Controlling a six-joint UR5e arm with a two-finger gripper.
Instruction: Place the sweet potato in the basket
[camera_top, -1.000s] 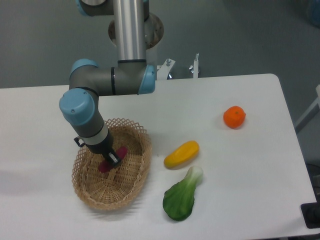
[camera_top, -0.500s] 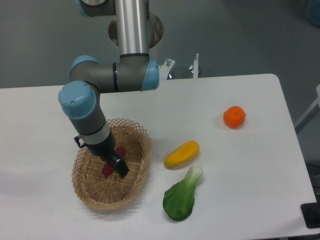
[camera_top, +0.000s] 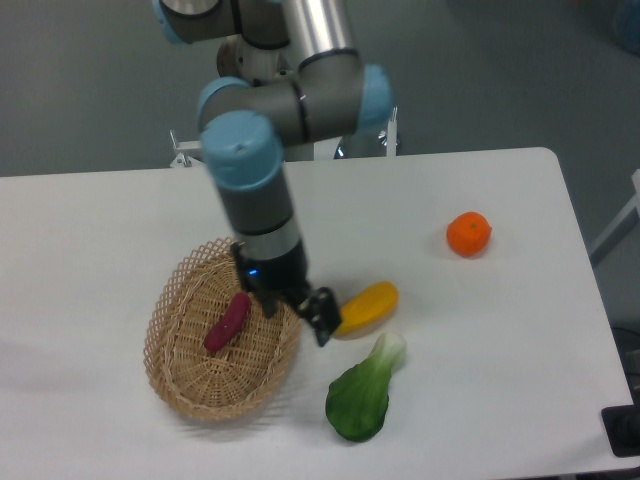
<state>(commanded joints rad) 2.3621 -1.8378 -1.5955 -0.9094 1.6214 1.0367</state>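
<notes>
Hanging with its fingers spread and empty, the gripper (camera_top: 298, 312) is above the right rim of the basket (camera_top: 180, 385), near the yellow vegetable (camera_top: 364, 308). The sweet potato (camera_top: 228, 321) lies inside the basket. Half a second ago the gripper was down over it; now it has moved right.

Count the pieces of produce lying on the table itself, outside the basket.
3: a round orange fruit far right, a yellow-orange oblong vegetable partly behind the gripper, and a leafy green vegetable just below it. None seem hidden.
</notes>
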